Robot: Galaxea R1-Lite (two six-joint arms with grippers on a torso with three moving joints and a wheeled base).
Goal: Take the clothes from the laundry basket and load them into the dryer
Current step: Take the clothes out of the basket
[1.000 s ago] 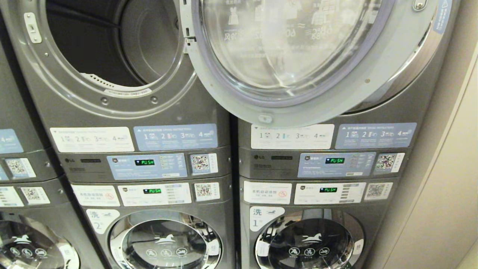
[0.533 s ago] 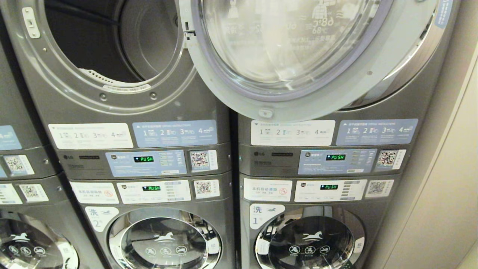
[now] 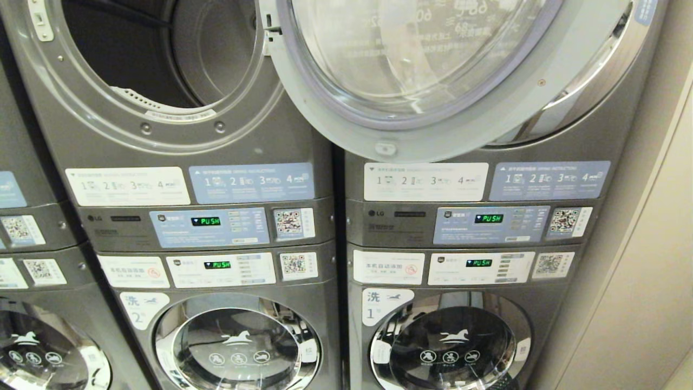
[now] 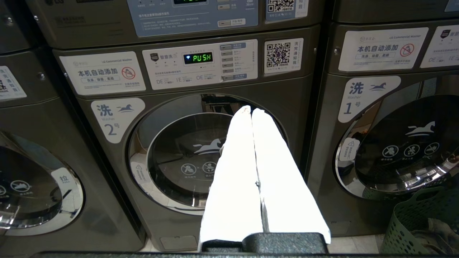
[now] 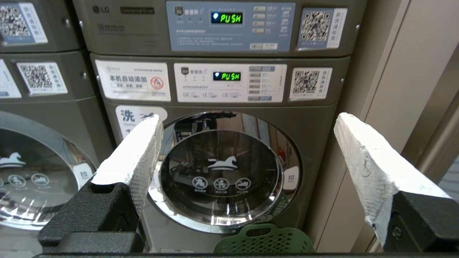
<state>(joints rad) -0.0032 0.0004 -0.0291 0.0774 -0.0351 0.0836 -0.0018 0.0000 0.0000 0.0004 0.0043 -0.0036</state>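
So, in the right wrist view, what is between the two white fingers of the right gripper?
In the right wrist view nothing is held between the right gripper's fingers. Through the gap shows the closed washer door, with the green laundry basket's rim below it.

This is a self-service laundromat. Grey metal stacked washer-dryer towers (image 3: 216,227) stand side by side in a row, each carrying printed step-by-step instruction stickers (image 3: 425,181), square QR payment codes (image 3: 294,222) and green "PUSH" displays (image 3: 206,221). Numbered washer labels (image 4: 116,118) mark the round chrome-rimmed glass doors (image 5: 220,172).
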